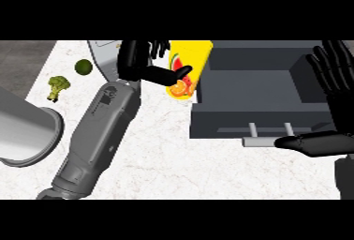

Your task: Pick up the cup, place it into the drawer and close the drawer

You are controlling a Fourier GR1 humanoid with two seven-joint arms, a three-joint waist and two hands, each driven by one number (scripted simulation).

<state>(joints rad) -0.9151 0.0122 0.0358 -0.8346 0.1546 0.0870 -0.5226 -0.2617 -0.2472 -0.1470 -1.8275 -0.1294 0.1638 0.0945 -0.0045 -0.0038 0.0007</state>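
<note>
Worktop [173, 164] of pale marble carries, from the left, a grey cylindrical container [24, 129], a broccoli floret [58, 86] and a lime [84, 66], all well apart from the work. Next, the left robot hand [142, 63] is curled round the cup [188, 65], a yellow one printed with watermelon and orange slices, holding it just beside the left wall of the open dark grey drawer [262, 108], probably to lift it over. At the right, the right robot hand [332, 93] rests with fingers straight and apart beside the drawer, holding nothing.
</note>
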